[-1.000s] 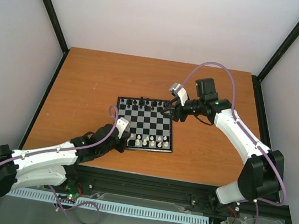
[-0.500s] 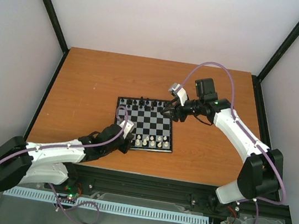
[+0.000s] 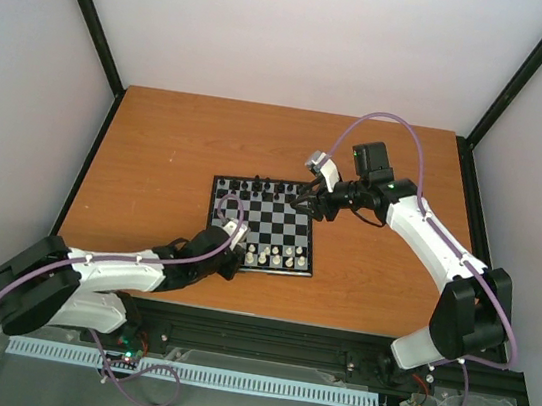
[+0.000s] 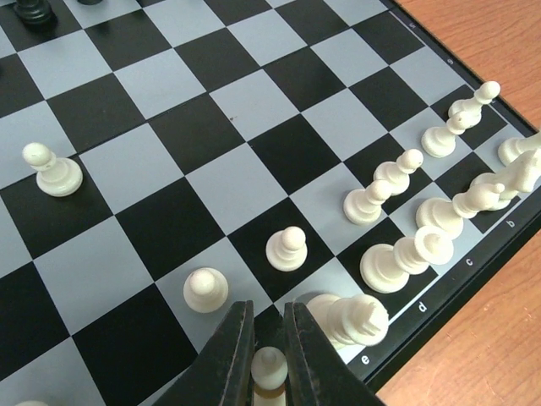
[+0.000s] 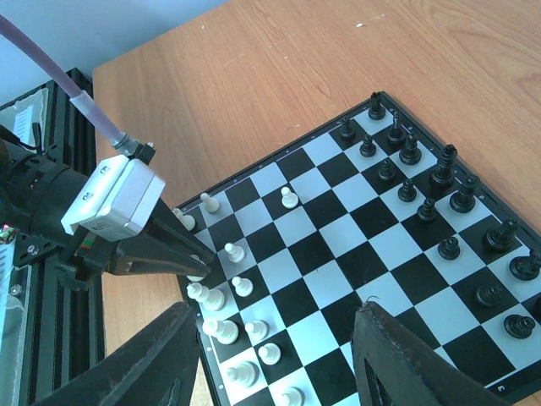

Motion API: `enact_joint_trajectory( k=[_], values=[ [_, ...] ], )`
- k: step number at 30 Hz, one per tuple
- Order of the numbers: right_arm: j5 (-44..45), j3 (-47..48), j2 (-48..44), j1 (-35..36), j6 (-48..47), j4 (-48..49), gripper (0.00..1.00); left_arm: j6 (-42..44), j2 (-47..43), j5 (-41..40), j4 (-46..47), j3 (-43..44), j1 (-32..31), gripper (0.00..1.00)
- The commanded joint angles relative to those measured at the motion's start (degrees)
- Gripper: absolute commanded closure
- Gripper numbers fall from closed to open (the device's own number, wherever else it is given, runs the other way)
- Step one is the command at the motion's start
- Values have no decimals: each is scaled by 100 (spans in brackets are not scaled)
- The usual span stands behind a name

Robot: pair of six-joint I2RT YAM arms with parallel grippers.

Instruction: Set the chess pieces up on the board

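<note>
Left gripper (image 4: 269, 315) is clamped on a cream bishop (image 4: 269, 370) at the board's (image 4: 211, 178) near edge. Mid-placement, I'd say. Next up: lower it onto a free back-row square, then release. Right gripper (image 5: 275, 315) hangs open over the board's far corner.

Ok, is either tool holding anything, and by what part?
Left tool pinches a white bishop by its head; right tool is open, holding nothing.
</note>
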Motion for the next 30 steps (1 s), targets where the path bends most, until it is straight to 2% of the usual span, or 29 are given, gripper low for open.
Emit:
enact_joint_trajectory(
  k=[1,8,14,23,28,30],
  values=[
    [-120,-35,56,-46,-88,60,50,121,191,22,232,249,-70,90],
    [-129,-42,67,-46,-107,53,50,128,256,-50,232,278,-70,89],
    [-151,-41,97,-46,-113,36,50,97,210,-59,169,270,-65,82],
    [-155,-40,80,-48,-122,7,50,64,72,-23,45,291,-70,78],
    [-160,-39,29,-46,-124,6,50,-68,-643,-60,-727,668,-69,74],
    [-174,-45,22,-50,-130,6,50,-272,-960,-443,-1330,997,-69,71]
  ],
)
